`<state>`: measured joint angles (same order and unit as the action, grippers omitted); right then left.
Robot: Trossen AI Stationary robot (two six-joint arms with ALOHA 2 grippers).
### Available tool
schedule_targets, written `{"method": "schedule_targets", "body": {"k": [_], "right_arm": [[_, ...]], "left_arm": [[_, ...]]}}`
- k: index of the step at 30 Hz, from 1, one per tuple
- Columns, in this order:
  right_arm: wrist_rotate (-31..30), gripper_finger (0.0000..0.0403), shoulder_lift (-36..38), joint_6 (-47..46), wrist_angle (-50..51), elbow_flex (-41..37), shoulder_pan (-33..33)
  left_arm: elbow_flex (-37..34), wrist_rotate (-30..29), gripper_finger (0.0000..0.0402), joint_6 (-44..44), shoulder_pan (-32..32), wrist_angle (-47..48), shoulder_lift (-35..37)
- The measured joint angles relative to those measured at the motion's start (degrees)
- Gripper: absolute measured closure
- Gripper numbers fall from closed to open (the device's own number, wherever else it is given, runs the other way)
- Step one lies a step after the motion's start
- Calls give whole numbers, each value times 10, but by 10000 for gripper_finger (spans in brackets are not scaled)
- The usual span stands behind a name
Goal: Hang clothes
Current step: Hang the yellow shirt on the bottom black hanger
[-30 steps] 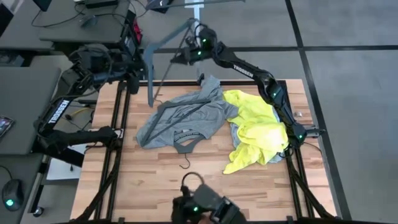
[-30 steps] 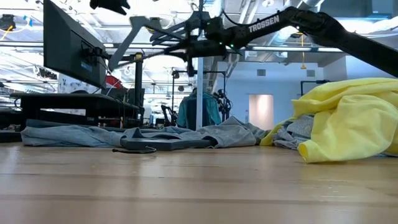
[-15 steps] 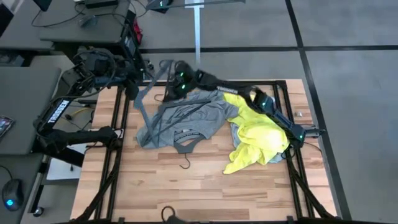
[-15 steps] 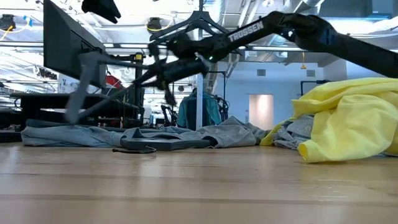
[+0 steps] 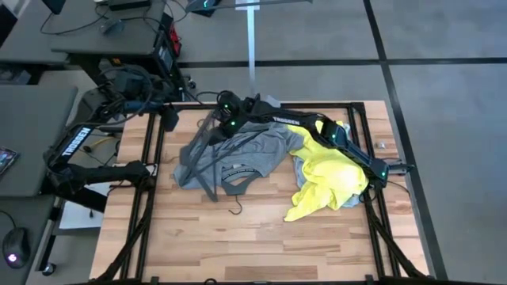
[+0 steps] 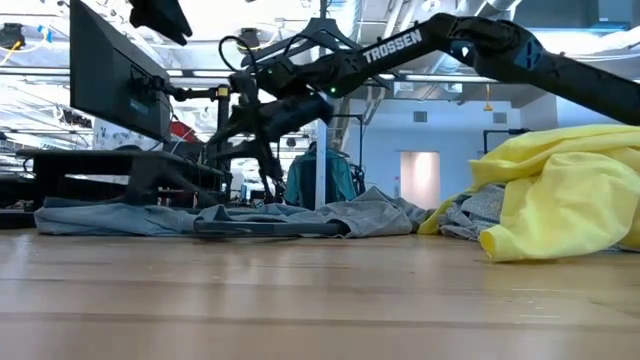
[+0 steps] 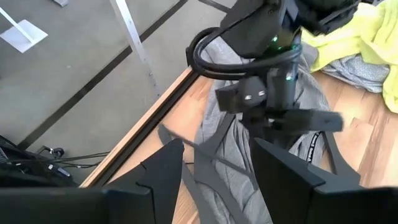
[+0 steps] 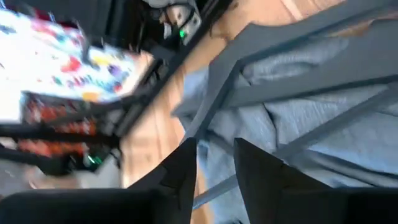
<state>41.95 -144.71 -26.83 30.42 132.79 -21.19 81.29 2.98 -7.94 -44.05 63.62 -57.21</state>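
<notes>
Although the task is to hang the clothes, none of them looks hung yet: the grey T-shirt (image 5: 238, 154) lies spread and crumpled on the worktop (image 5: 261, 237), the neon-yellow T-shirt (image 5: 329, 174) is heaped just beside it toward the right edge, and a bit of pale blue-grey fabric (image 5: 301, 170) peeks out between and under them. A grey hanger (image 5: 204, 158) lies across the grey T-shirt's left part, and a small black hook (image 5: 235, 210) rests on the bare wood near the shirt's neckline.

Over the far end of the grey T-shirt, the right hand (image 5: 225, 124) sits low above the hanger's upper end. In the right wrist view its two fingers (image 8: 186, 165) stand a little apart with grey bars of the hanger just ahead; I cannot tell whether they grip anything. The left hand (image 5: 158, 99) waits above the worktop's far left corner, its fingers (image 7: 168, 165) parted and holding nothing.

By my reading, the job is at an early stage: a hanger is already in the grey shirt's neck, and all the garments remain to be hung.
</notes>
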Motion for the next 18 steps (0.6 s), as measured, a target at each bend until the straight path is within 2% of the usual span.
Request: {"method": "schedule_targets", "body": {"k": [6, 8, 10, 14, 18], "right_arm": [[-7, 291, 80, 230, 155, -1, -19], [-39, 291, 127, 292, 224, 0, -33], [-98, 291, 174, 350, 300, 0, -44], [-200, 290, 261, 391, 423, 0, -61], [-224, 290, 328, 372, 542, 0, -72]], "left_arm": [[-1, 1, 228, -18, 0, -14, -5], [-1, 10, 228, -18, 1, -33, -11], [-1, 26, 228, -13, 4, -55, -22], [-1, 61, 228, 1, 16, -94, -56], [-1, 81, 228, 7, 44, -126, -109]]}}
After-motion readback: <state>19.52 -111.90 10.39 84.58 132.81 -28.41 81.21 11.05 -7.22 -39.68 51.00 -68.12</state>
